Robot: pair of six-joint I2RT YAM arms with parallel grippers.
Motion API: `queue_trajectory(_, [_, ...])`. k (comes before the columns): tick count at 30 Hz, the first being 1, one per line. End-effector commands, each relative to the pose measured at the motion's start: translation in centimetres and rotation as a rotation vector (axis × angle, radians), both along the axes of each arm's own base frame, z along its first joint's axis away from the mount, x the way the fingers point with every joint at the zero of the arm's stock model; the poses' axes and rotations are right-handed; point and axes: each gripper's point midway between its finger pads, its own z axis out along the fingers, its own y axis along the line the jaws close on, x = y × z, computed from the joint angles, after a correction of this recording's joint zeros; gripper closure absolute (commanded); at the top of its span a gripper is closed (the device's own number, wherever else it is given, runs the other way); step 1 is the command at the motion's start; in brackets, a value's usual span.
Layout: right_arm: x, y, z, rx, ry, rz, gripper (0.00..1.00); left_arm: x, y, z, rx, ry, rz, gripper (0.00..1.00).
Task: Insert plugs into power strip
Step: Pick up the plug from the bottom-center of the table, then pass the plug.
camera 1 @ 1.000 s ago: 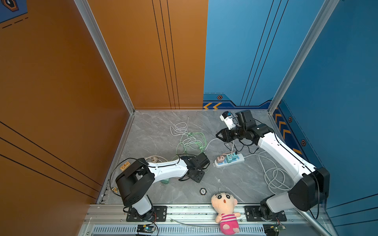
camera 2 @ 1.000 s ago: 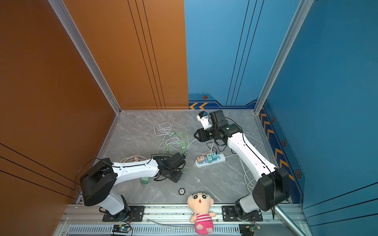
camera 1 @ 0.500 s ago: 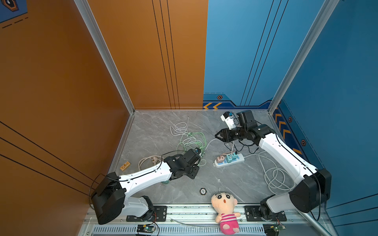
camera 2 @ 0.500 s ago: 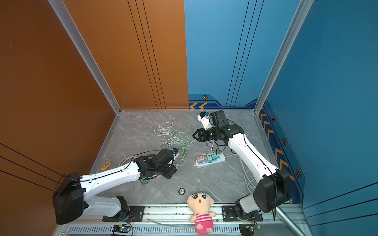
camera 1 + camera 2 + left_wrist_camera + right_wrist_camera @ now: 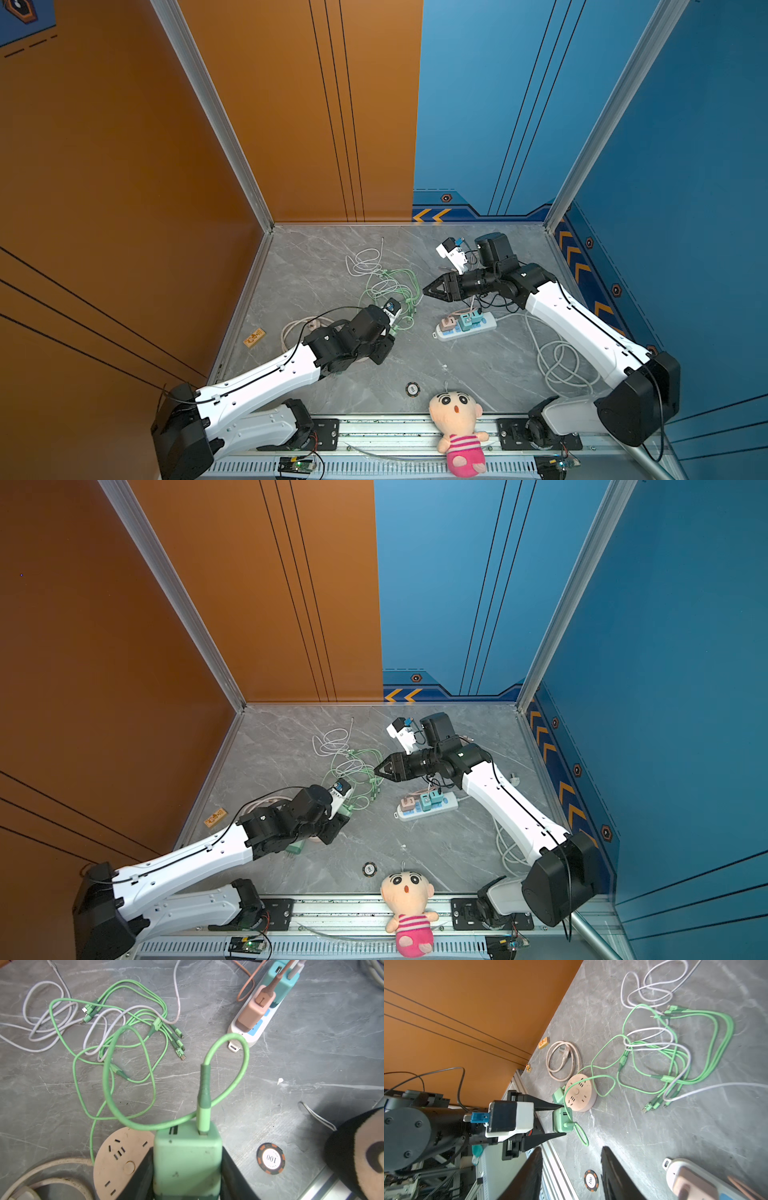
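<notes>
Left gripper (image 5: 562,1120) clamped on green plug (image 5: 187,1157), just beside round pink power strip (image 5: 580,1093). Right gripper (image 5: 427,289) apart, empty, near green cable tangle (image 5: 390,286). Pink plug (image 5: 447,323), two teal plugs (image 5: 469,320) seated in white power strip (image 5: 488,322).

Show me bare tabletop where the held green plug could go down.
Bare: the stretch between the power strip, the poker chip and the doll; also the far corner by the orange wall. Crowded: the cable tangle and round socket.
</notes>
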Motion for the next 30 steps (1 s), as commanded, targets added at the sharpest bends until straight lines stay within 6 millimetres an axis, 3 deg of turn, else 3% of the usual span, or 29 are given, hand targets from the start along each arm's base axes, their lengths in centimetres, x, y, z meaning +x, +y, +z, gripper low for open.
queue_trajectory(1, [-1.2, 1.1, -0.9, 0.021, 0.051, 0.058, 0.53, 0.0, 0.1, 1.0, 0.007, -0.065, -0.037, 0.76])
queue_trajectory(9, [-1.7, 1.6, -2.3, 0.005, 0.069, 0.092, 0.51, -0.7, -0.4, 1.7, -0.001, -0.087, -0.097, 0.76])
queue_trajectory(22, [-1.5, 4.2, -4.0, 0.018, 0.115, 0.204, 0.5, -2.3, -1.2, 2.6, -0.027, -0.113, -0.182, 0.77])
queue_trajectory(30, [-2.5, 5.1, -3.3, 0.047, 0.109, 0.262, 0.49, -1.8, -1.2, 2.0, 0.015, -0.126, -0.168, 0.77])
